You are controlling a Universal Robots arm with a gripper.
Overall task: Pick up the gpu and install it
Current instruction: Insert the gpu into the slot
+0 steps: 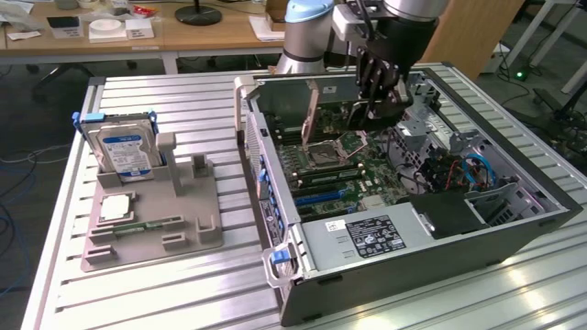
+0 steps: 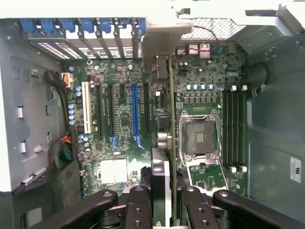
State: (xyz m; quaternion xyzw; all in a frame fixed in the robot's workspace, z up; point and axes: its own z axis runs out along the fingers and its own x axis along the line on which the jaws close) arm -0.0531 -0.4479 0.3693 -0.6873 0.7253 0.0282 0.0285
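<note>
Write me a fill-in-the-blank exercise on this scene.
1. The gripper is shut on the ___.
2. That card hangs edge-on over the ___ inside the open computer case.
3. In the grey holder on the exterior view's left stands a ___ with a blue-white label.
Missing words: gpu; motherboard; hard drive.

Even overhead room light, glare streaks on the metal table (image 1: 518,295) beside the case (image 1: 385,278), murky shadow deep inside it, and in the wrist view the bracket end of the gpu (image 2: 160,174) is still grey-beige with visible shading lol.
</note>
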